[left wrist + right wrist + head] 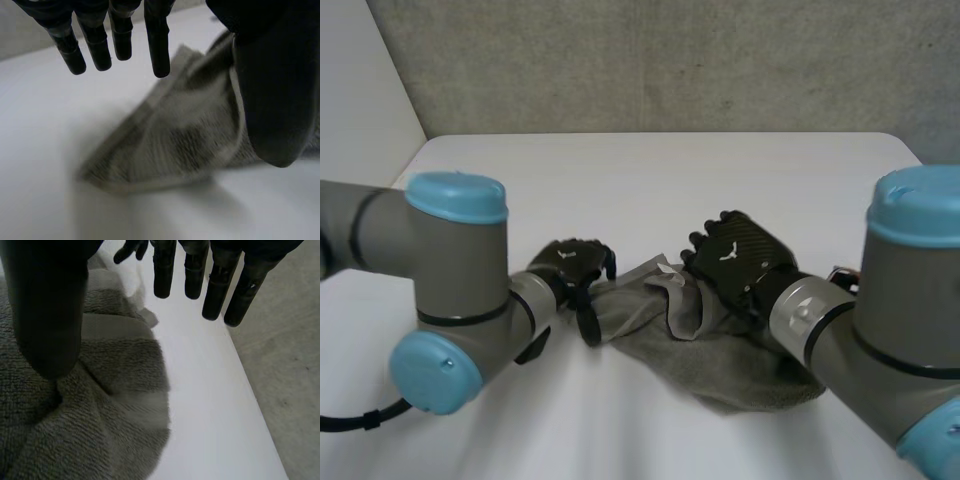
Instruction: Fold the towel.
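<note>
**Item: towel (720, 355), grey terry, one piece.** It is lying crumpled on the near middle of the worktop (650, 180), bunched into loose folds rather than spread flat. A paler woven band is running along one edge, and that edge is turning up between the two hands. In the left wrist view the towel (175, 145) is rising in a soft ridge and tapering to a corner on the white surface (40, 125). In the right wrist view the towel (100, 405) is heaping under the palm, with its edge ending on the bare worktop (200, 405).

**Left hand (572, 262), black.** It is sitting at the towel's left end. In its own wrist view the fingers (159, 45) are hanging straight and spread above the cloth. The thumb (272, 90) is standing apart from them over the towel's edge. The hand is open, with nothing pinched.

**Right hand (735, 255), black.** It is sitting over the towel's far right part. In its own wrist view the fingers (217, 285) are pointing straight out above the bare worktop, and the thumb (47, 305) is hanging over the folds. This hand is likewise open, gripping nothing.

**Arms.** The left arm (440, 280) and right arm (900, 320), grey with light-blue caps, are reaching in from either side.

**Surroundings.** A rough grey wall (670, 60) is standing behind the worktop.
</note>
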Available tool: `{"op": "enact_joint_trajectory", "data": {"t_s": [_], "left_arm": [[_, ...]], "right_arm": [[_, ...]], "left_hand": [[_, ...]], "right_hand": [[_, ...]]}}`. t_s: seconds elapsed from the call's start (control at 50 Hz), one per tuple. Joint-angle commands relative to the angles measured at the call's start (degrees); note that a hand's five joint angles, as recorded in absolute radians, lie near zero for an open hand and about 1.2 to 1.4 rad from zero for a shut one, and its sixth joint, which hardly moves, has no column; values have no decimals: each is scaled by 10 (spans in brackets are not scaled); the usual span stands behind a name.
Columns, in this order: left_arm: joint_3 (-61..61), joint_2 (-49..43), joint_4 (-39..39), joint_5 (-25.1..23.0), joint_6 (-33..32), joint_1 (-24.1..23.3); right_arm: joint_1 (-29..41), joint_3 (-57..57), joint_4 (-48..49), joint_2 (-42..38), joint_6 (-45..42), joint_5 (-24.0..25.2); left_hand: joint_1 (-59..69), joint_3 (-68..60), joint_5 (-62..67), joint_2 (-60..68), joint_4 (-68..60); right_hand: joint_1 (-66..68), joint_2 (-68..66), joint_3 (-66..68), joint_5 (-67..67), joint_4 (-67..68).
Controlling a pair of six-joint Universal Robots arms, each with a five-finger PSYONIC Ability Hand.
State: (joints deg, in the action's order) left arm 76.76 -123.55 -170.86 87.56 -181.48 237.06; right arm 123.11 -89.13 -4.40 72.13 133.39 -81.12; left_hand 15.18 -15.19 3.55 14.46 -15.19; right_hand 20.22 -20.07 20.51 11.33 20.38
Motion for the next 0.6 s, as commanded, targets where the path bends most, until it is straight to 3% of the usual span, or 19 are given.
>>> {"op": "enact_joint_trajectory", "data": {"t_s": [0.02, 0.16, 0.22, 0.24, 0.26, 0.28, 0.3, 0.32, 0.34, 0.38, 0.46, 0.56, 0.6], "left_arm": [[0, -39, -12, 3, 5, -14], [3, -59, -28, 5, 5, -20], [1, -64, -32, 6, 4, -23], [1, -65, -36, 7, 4, -23], [1, -65, -36, 7, 4, -23], [-2, -64, -42, 13, 4, -23], [-2, -64, -42, 13, 4, -23], [-4, -61, -50, 23, 4, -23], [-6, -58, -58, 36, 3, -23], [-10, -54, -71, 51, 2, -23], [-44, -40, -107, 92, -7, -20], [-125, -21, -129, 103, -19, -7], [-160, -11, -140, 112, -22, 7]], "right_arm": [[8, -8, 47, -60, 3, 12], [9, -9, 96, -101, 3, 10], [8, -7, 106, -114, 2, 12], [8, -7, 106, -114, 2, 12], [8, -3, 106, -116, 2, 12], [4, 1, 106, -116, 2, 12], [4, 1, 106, -116, 2, 12], [2, 4, 108, -112, 3, 11], [2, 4, 108, -112, 3, 11], [1, 28, 114, -103, 11, 10], [0, 59, 127, -88, 15, 10], [0, 118, 189, -66, 23, 10], [1, 146, 289, -46, 45, 8]], "left_hand": [[-28, 28, -11, -21, 28], [-14, 14, 2, -7, 14], [48, -48, 64, 55, -48], [154, -154, 171, 162, -154], [156, -155, 172, 163, -155], [312, -312, 328, 319, -312], [314, -314, 330, 321, -314], [464, -463, 480, 471, -463], [588, -588, 605, 595, -588], [648, -648, 664, 655, -647], [648, -648, 665, 655, -648], [648, -648, 665, 655, -648], [648, -648, 665, 655, -648]], "right_hand": [[28, -30, 25, 17, 27], [163, -164, 160, 152, 161], [322, -323, 319, 311, 320], [323, -324, 320, 311, 321], [416, -417, 413, 405, 414], [522, -523, 519, 511, 520], [523, -524, 520, 512, 521], [597, -599, 594, 586, 595], [598, -599, 595, 587, 596], [598, -599, 595, 587, 596], [598, -599, 595, 587, 596], [598, -599, 595, 587, 596], [598, -599, 595, 587, 596]]}}
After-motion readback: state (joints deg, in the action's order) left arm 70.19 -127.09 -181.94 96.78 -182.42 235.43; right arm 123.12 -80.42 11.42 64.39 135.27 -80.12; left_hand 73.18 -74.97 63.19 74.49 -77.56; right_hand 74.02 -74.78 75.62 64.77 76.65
